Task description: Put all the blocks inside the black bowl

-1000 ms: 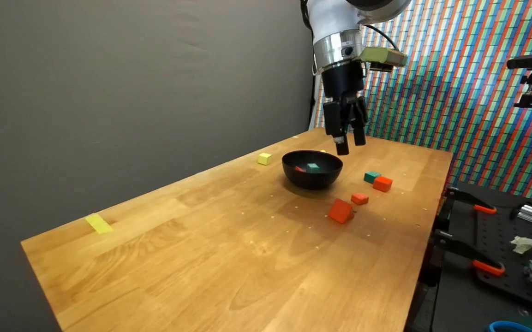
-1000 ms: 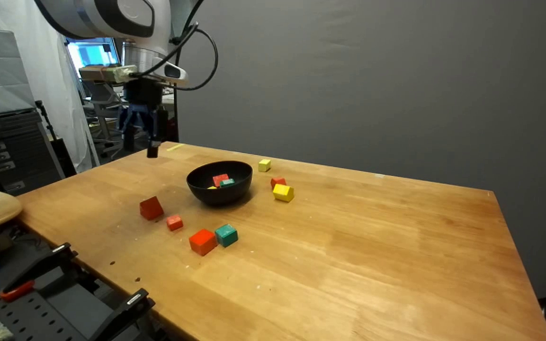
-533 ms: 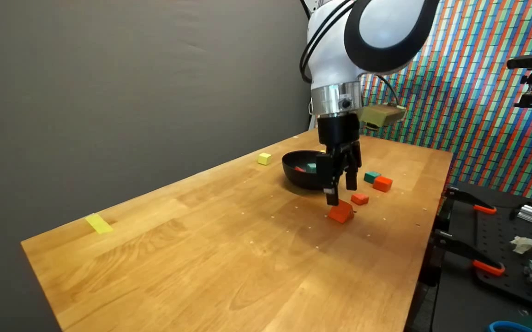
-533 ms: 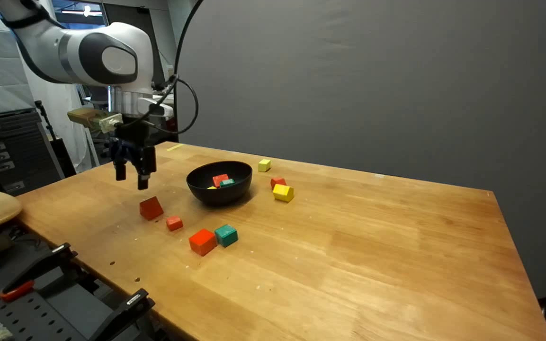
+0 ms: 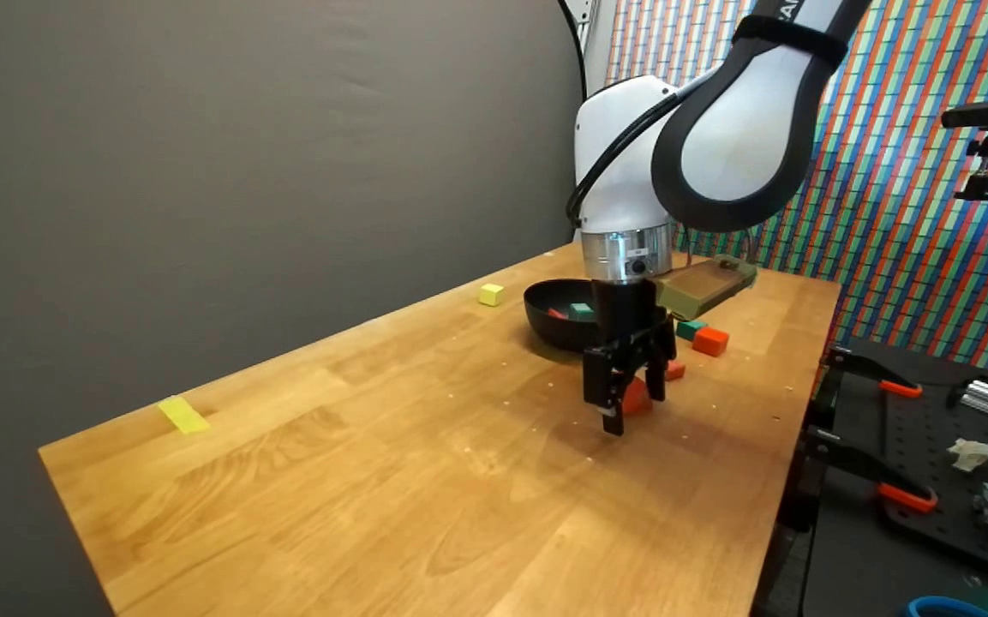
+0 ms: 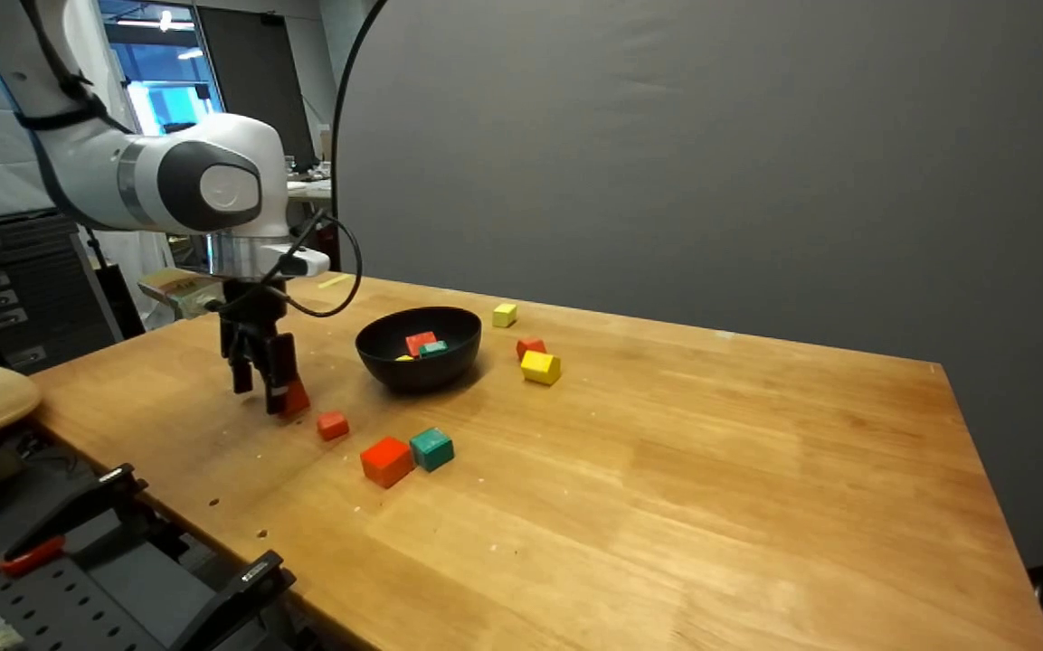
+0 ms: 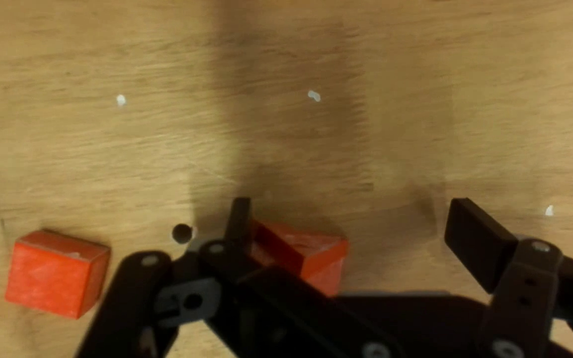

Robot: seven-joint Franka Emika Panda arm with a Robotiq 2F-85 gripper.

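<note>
My gripper (image 7: 356, 228) is open and low over the table. In the wrist view a red wedge-like block (image 7: 323, 253) lies between its fingers, close to the left one and partly hidden by it; contact cannot be told. A smaller red block (image 7: 50, 276) lies outside the jaws to the left. In an exterior view the black bowl (image 6: 417, 372) contains a red block (image 6: 421, 343), a green block (image 6: 433, 348) and a sliver of yellow. A red block (image 6: 387, 462) and a green block (image 6: 432, 449) sit side by side. Beyond the bowl are yellow blocks (image 6: 541, 368) (image 6: 505, 315) and a red block (image 6: 532, 347).
A flat yellow strip (image 5: 183, 415) is stuck near the table's far edge. Black clamps with orange handles (image 5: 907, 497) grip a board beside the table edge. A grey wall (image 6: 711, 181) runs along the back of the wooden table (image 6: 711, 506).
The arm has come down from above, near the bowl, to the red wedge-like block, its fingers now around that block. The jaws stayed open and the blocks appear unmoved.
</note>
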